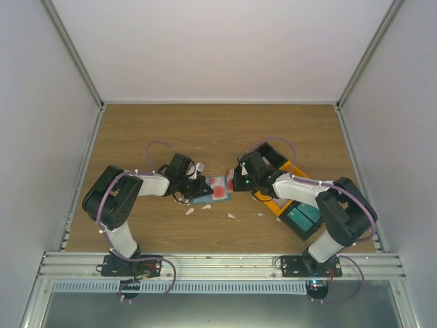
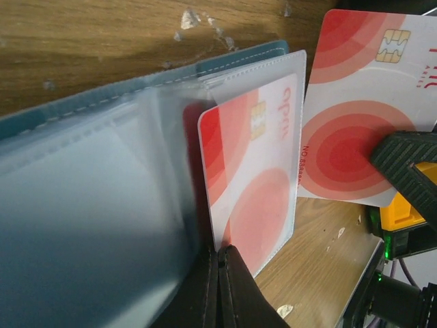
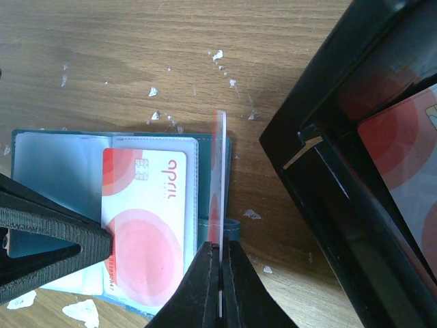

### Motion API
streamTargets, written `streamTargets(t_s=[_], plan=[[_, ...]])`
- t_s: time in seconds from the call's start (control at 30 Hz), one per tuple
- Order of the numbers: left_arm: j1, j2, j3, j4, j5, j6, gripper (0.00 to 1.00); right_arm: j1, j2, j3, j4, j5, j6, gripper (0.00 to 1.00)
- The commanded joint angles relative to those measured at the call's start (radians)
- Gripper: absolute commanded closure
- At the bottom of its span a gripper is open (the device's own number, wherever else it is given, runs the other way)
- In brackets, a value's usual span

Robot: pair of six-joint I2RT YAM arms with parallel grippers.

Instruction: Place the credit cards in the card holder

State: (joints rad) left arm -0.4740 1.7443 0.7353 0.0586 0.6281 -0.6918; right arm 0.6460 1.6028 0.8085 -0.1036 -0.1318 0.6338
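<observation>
The card holder (image 1: 205,199) lies open on the table, its blue cover (image 3: 214,154) and clear sleeves facing up. One credit card (image 3: 147,219), white with red circles, sits inside a sleeve (image 2: 252,171). My left gripper (image 2: 220,249) is shut at the left edge of the card in that clear sleeve. My right gripper (image 3: 220,246) is shut on a second credit card (image 3: 219,178), held upright and edge-on over the holder's right edge. In the left wrist view this card (image 2: 369,109) shows face-on beside the sleeve. From above, both grippers (image 1: 202,186) (image 1: 237,183) meet at the holder.
A black bin (image 3: 341,171) stands right of the holder with another red and white card (image 3: 403,157) inside. An orange bin (image 1: 281,202) and a teal bin (image 1: 304,219) lie under the right arm. White scraps (image 1: 190,211) dot the wood near the holder.
</observation>
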Motion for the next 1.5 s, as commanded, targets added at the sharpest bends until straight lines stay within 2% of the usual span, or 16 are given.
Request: streamTargets(t_s=[0.0, 0.2, 0.33, 0.43, 0.57, 0.67, 0.87, 1.03, 1.13, 1.47], plan=[[-0.025, 0.027, 0.02, 0.022, 0.033, 0.007, 0.98, 0.018, 0.035, -0.013, -0.017, 0.018, 0.002, 0.99], [-0.025, -0.037, 0.021, -0.046, -0.028, 0.05, 0.88, 0.018, -0.039, -0.001, -0.036, 0.085, -0.007, 0.99], [-0.026, -0.11, 0.012, -0.125, -0.082, 0.084, 0.73, 0.018, -0.123, 0.007, -0.037, 0.09, -0.029, 1.0], [-0.024, -0.146, 0.007, -0.156, -0.056, 0.11, 0.55, 0.017, -0.163, 0.005, -0.012, 0.051, -0.045, 0.99], [-0.017, -0.204, -0.019, -0.176, -0.053, 0.116, 0.48, 0.014, -0.18, -0.015, 0.053, -0.031, -0.043, 1.0], [-0.005, -0.248, -0.03, -0.205, -0.104, 0.119, 0.5, 0.013, -0.179, -0.043, 0.117, -0.109, -0.017, 1.0], [0.023, -0.261, -0.058, -0.233, -0.213, 0.135, 0.7, 0.014, -0.103, -0.082, 0.282, -0.286, 0.073, 0.99], [0.032, -0.222, -0.069, -0.227, -0.206, 0.149, 0.8, 0.014, -0.023, -0.079, 0.308, -0.31, 0.128, 0.99], [0.041, -0.21, -0.083, -0.201, -0.164, 0.145, 0.82, 0.013, 0.015, -0.08, 0.304, -0.303, 0.157, 0.99], [0.05, -0.192, -0.096, -0.221, -0.218, 0.15, 0.86, 0.012, 0.094, -0.086, 0.372, -0.361, 0.184, 0.99]])
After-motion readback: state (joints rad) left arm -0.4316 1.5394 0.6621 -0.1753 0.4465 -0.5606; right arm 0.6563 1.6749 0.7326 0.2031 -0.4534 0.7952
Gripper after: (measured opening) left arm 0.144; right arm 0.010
